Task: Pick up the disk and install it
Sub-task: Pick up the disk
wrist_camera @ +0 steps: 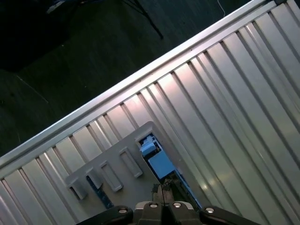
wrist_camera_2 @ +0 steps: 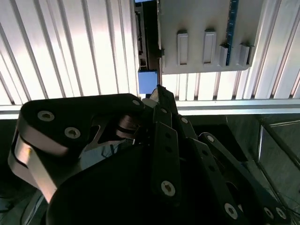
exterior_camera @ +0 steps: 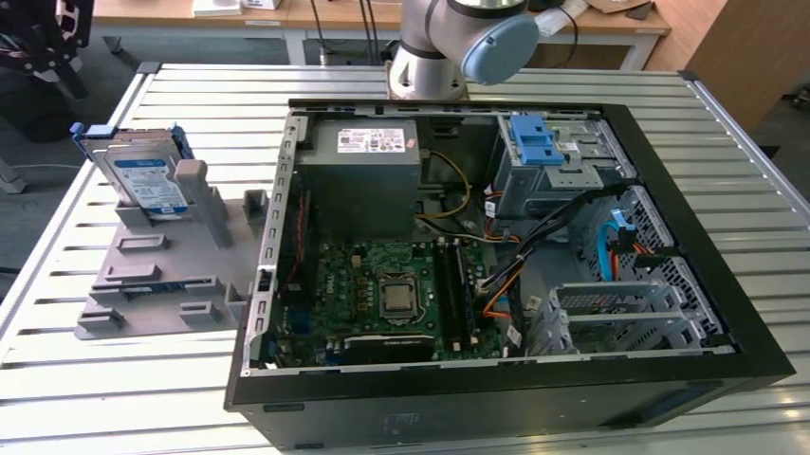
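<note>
So, where does the job stand?

— Pick stage, by my reading; nothing is lifted. The slatted table [exterior_camera: 190, 85] carries the open computer case [exterior_camera: 506, 389], which lies on its side with the motherboard [exterior_camera: 386, 294] facing up. A grey holder [exterior_camera: 152, 275] sits on the table at the exterior view's left of the case. The disk [exterior_camera: 142, 175] stands in that holder, at the end farther from the exterior camera, untouched.

— And the gripper?

— In both wrist views the gripper [wrist_camera: 162, 190] [wrist_camera_2: 158, 91] hangs beside the holder, its tips aimed near the disk's blue-framed edge. The fingers look pressed together with nothing between them. How high it is above the disk, I can't tell.

— What does the next move call for?

— Judgement only: fingers spread wider than the disk's thin side, squared across it and centred over the top edge. A skewed bite could jam the disk in its slot.

— Which way does the disk point?

— It stands on edge, leaning back slightly. The label face is turned toward the exterior camera and the blue frame is topmost. The long axis reads as near upright, but the lower end is sunk in the holder, so I'm unsure. From the wrist, the thin top edge shows as a narrow line beside the holder's plate.
</note>
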`<state>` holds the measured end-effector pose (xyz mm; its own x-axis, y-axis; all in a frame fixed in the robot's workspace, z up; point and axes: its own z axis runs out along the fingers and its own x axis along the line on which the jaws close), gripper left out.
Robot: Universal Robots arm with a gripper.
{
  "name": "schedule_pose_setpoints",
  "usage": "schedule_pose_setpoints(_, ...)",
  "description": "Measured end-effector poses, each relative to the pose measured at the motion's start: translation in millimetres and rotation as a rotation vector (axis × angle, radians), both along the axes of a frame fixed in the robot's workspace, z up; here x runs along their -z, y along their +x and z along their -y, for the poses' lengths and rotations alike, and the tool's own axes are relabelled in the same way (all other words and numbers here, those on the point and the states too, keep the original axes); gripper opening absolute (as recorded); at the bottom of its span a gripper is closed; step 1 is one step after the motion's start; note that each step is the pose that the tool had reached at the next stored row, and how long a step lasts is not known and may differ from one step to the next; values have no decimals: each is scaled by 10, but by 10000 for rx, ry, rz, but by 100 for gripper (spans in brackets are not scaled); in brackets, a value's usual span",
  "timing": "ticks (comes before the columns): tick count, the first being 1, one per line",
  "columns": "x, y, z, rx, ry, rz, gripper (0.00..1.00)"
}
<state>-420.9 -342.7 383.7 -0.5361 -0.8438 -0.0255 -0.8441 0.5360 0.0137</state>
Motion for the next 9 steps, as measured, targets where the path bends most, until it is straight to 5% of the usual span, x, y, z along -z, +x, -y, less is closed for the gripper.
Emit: schedule_pose_setpoints(9, 0, 0, 0, -1184, 0, 0, 11)
